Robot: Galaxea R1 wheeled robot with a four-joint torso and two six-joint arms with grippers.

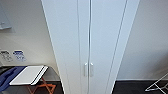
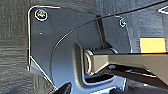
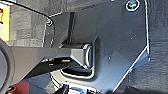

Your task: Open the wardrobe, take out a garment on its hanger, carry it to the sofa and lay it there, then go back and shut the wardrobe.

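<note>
The wardrobe [image 1: 90, 37] stands right in front of me in the head view, tall, narrow and white. Both of its plain doors are shut along the centre seam. Two small vertical white handles [image 1: 88, 69] sit side by side at that seam, low in the picture. Both wrist views look down at dark grey carpet past the robot's own dark plate and jointed bar.
A folding table [image 1: 28, 74] with a white top and orange crossed legs stands at the lower left, with blue cloth [image 1: 7, 76] beside it. A white wire rack [image 1: 157, 85] sits on the dark floor at the lower right. Pale walls flank the wardrobe.
</note>
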